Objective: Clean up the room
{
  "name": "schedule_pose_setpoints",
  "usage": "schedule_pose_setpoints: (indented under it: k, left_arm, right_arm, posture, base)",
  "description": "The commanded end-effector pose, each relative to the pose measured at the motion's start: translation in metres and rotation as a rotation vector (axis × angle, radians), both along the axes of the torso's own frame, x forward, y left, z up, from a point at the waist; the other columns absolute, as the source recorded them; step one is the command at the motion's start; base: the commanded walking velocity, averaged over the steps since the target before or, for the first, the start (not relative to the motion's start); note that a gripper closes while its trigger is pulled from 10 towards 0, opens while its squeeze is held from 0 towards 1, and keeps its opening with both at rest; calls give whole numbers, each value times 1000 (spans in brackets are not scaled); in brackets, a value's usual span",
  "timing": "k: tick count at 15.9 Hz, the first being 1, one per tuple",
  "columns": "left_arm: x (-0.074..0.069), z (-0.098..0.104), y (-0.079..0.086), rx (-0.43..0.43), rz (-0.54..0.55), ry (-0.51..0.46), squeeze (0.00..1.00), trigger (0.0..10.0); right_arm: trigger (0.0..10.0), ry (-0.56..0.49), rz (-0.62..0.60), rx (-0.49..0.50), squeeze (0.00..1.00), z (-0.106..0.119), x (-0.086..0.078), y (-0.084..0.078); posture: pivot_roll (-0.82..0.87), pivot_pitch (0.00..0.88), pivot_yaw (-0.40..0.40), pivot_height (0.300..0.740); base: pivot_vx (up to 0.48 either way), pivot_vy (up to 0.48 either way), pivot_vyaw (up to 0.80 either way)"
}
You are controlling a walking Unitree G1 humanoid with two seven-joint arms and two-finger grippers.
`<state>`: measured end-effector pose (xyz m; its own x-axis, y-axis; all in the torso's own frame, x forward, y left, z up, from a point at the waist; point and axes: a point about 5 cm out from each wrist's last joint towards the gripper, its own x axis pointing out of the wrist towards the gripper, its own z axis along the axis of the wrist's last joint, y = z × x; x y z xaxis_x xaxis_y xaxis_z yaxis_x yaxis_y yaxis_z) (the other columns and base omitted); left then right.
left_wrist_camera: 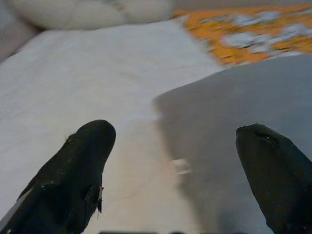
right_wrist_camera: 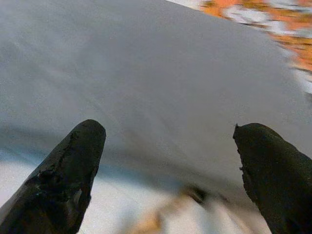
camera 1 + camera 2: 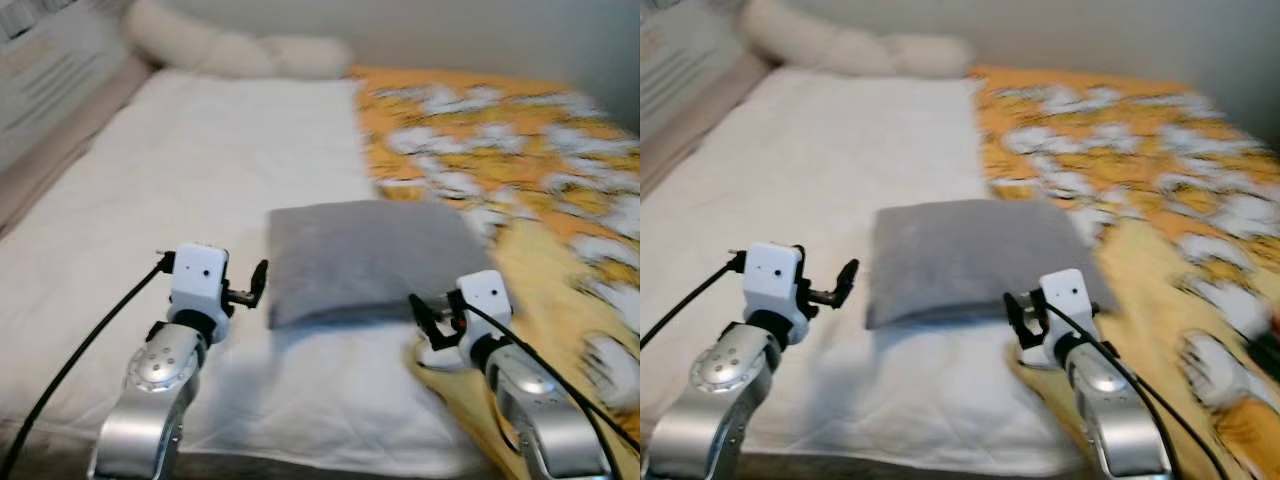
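Left gripper (image 3: 258,284): you are holding it just beside the near left corner of the grey pillow, fingers (image 1: 73,175) spread wide and gripping nothing; in the left wrist view the pillow's edge is lying between them.
Right gripper (image 3: 422,318): you are holding it at the pillow's near right corner, fingers (image 2: 63,180) wide apart and empty, the grey fabric lying across the gap ahead in the right wrist view.
Grey pillow (image 3: 375,255): it is lying flat in the middle of the bed, its left part on the white sheet and its right edge reaching the orange blanket.
White sheet (image 3: 200,180): it is covering the left half of the bed (image 3: 60,180).
Orange blanket (image 3: 520,150): it is lying over the right half, patterned with white, with a fold bunching right under your right gripper.
Far end: white pillows (image 3: 230,45) are sitting at the head of the bed against the wall.
Risk, right side: you are likely to pinch that blanket fold with the pillow and drag it.
Risk, left side: closing this shallow could catch only a thin lip of the soft corner, letting it slip free on the lift.
Risk, view: the head views are blurring, so you are judging the alignment poorly.
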<state>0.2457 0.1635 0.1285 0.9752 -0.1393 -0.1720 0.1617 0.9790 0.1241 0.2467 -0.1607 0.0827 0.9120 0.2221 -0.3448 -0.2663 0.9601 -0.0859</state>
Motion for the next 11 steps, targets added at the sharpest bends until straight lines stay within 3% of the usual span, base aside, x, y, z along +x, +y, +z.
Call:
schedule_pose_setpoints:
  k: [1,11]
  left_arm:
    - [0,0,0,4,-1,-1,0,10000]
    - [-3,-1,-5,43,-57,-2,0,10000]
  right_arm:
    - [10000,-14,-9,-2,0,3,1,0]
    - [10000,26,-67,-23,0,-4,-2,-6]
  posture:
    - [-93,0,-43,740]
    - [-93,0,-42,740]
  base:
    - [311,0,0]
    - [0,0,0]
